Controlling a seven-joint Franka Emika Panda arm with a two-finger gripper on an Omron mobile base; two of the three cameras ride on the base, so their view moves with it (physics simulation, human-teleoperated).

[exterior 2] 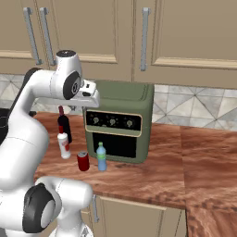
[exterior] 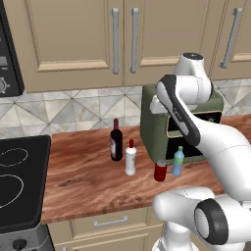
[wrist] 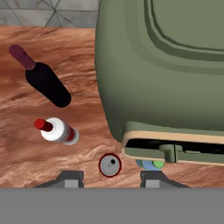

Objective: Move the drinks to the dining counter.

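Several drinks stand on the wood counter [exterior: 88,176] under the cabinets: a dark wine bottle [exterior: 116,139] [exterior 2: 64,125] [wrist: 43,81], a white bottle with a red cap [exterior: 130,158] [exterior 2: 63,144] [wrist: 57,130], a short red can [exterior: 160,171] [exterior 2: 83,161] [wrist: 110,165] and a blue-green bottle [exterior: 178,162] [exterior 2: 101,157] [wrist: 148,165]. My gripper [wrist: 108,179] hangs high above the can and points down. It is open, with nothing between its fingers. The dining counter is out of view.
A green air fryer [exterior: 162,122] [exterior 2: 120,120] [wrist: 166,65] stands right behind the can and the blue-green bottle, and its front lip partly covers that bottle in the hand view. A black stove top [exterior: 19,181] lies at the left. Tiled backsplash and cabinets rise behind.
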